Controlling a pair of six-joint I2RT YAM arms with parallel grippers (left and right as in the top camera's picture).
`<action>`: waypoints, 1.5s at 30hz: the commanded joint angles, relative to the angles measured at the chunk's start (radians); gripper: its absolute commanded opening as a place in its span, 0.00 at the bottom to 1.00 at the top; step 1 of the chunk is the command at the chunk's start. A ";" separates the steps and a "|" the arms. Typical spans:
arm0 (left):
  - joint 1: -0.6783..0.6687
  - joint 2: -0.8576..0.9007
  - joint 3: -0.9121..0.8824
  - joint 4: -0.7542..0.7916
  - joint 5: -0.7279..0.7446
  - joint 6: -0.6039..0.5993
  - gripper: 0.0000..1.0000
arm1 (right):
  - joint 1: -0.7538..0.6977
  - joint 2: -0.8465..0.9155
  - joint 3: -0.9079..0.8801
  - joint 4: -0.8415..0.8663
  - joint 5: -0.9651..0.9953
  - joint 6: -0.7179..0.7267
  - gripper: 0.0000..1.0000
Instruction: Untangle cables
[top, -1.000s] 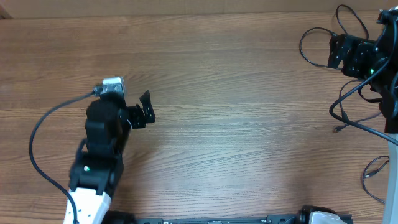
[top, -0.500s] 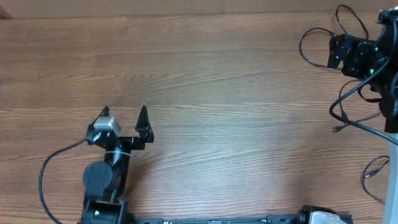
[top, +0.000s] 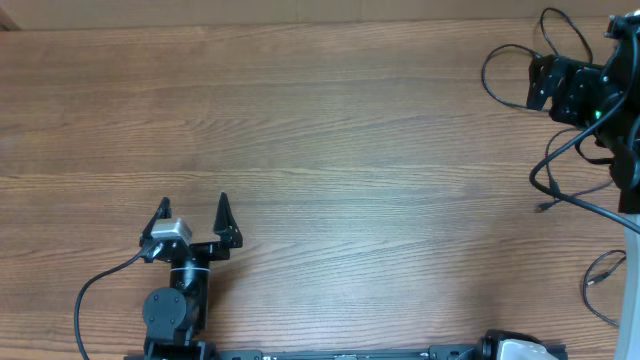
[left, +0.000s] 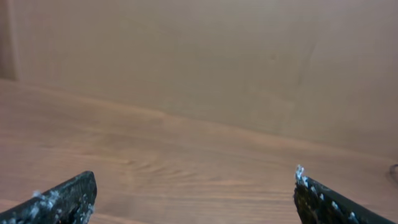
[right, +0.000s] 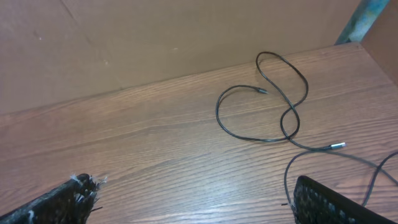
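Thin black cables lie at the table's right end. One ends in a small plug (top: 543, 208), and another makes a loop (top: 600, 283) by the right edge. In the right wrist view a cable curls in loops to a silver tip (right: 337, 145), and a second cable (right: 286, 177) arcs just beside the right-hand finger. My right gripper (right: 193, 186) is open and holds nothing, and the cables lie ahead of it and to its right. My left gripper (top: 192, 203) stands open near the front left over bare wood, far from the cables. It shows open in its own view as well (left: 194, 177).
The right arm's black wrist (top: 582, 88) sits at the far right with its own thicker wires looping round it. A brown wall (left: 186, 56) closes the table's far side. A blue-green post (right: 373, 15) stands at the far right corner.
The left arm has pulled back toward the front edge, and its gripper has turned to point at the far side, still open. The right arm and cables have not moved.
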 joint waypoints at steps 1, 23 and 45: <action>0.033 -0.052 -0.005 -0.092 -0.021 0.054 1.00 | 0.002 0.003 0.010 0.003 0.001 0.004 1.00; 0.195 -0.200 -0.003 -0.317 0.123 0.291 1.00 | 0.002 0.003 0.010 0.003 0.001 0.004 1.00; 0.138 -0.200 -0.003 -0.312 0.195 0.194 1.00 | 0.002 0.003 0.010 0.003 0.001 0.004 1.00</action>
